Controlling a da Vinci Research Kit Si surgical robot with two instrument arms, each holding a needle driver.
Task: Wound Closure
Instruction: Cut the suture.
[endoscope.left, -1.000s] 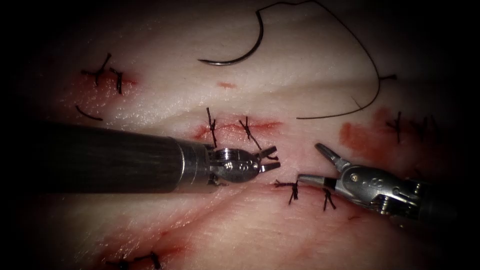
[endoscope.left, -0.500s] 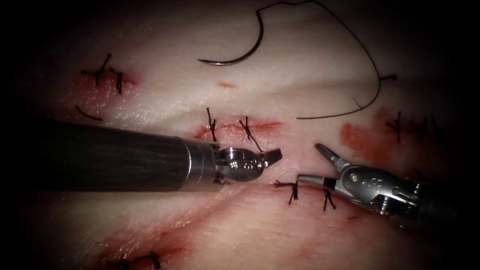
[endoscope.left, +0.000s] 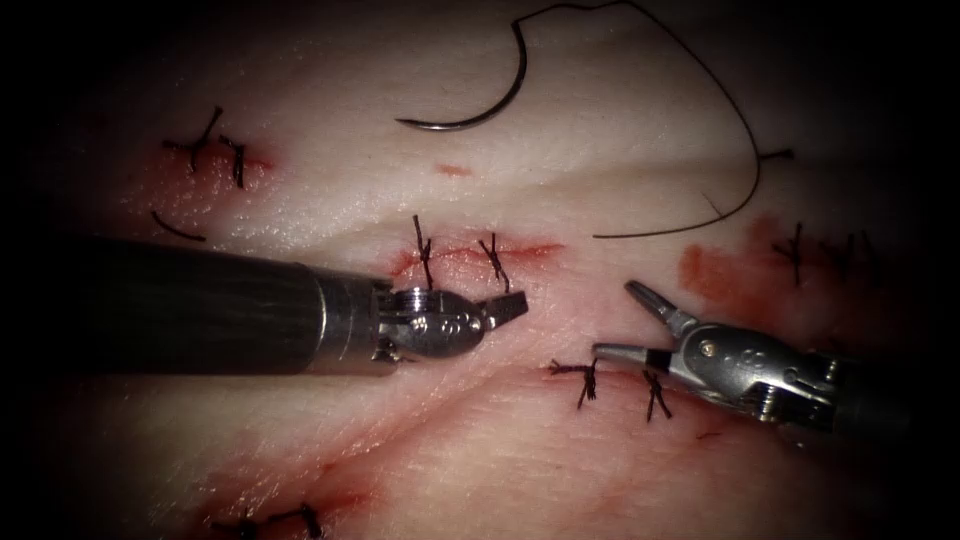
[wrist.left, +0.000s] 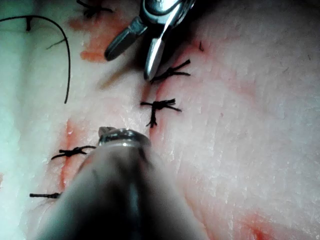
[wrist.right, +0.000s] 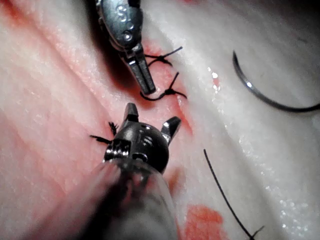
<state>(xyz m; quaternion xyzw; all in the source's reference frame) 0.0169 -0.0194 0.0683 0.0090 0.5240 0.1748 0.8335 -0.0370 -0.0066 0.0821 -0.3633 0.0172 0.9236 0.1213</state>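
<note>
The left tool was seen over the tissue just below the middle cut, its jaws clenched with the tail of that cut's right-hand stitch between them. In the right wrist view the same tool was shown closed, with its tip beside a knotted stitch. The right tool was held to the right of that cut with its jaws spread apart and nothing grasped; one jaw lay just above the lower stitches. The needle was found lying free on the tissue well above both tools, not in the tissue and held by neither. The thread was seen running from the needle's blunt end in a wide arc to the right. Red fluid was noted on the tissue near the right tool.
</note>
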